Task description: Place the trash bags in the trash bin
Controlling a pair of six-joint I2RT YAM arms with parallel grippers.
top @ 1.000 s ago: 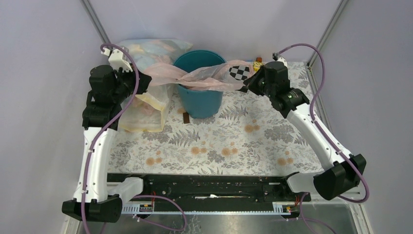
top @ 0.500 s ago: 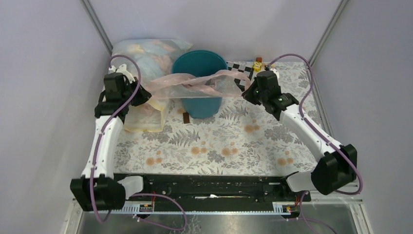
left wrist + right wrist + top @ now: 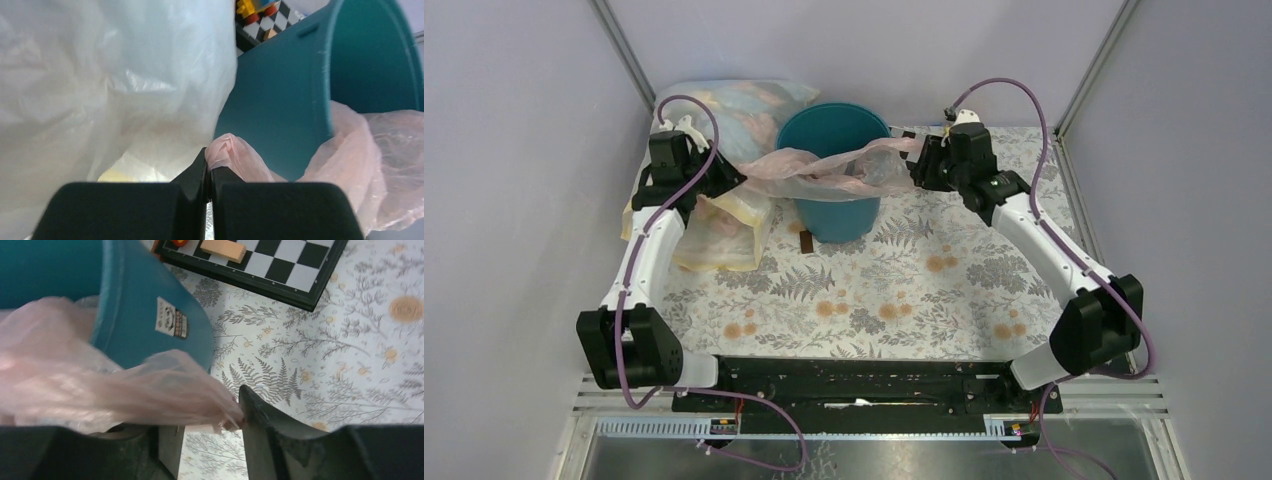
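One pink bag [image 3: 824,165] lies stretched over the rim of the blue bin [image 3: 834,215]. The left pincer [image 3: 209,172] is closed tight on one end of it. The right pincer [image 3: 200,415] stands parted, and the other end lies loose between its jaws.

Trash bin [image 3: 839,215] at back centre of table [image 3: 904,290], trash bag [image 3: 864,168] across its rim, sack [image 3: 729,225] left, checkerboard [image 3: 280,265] right
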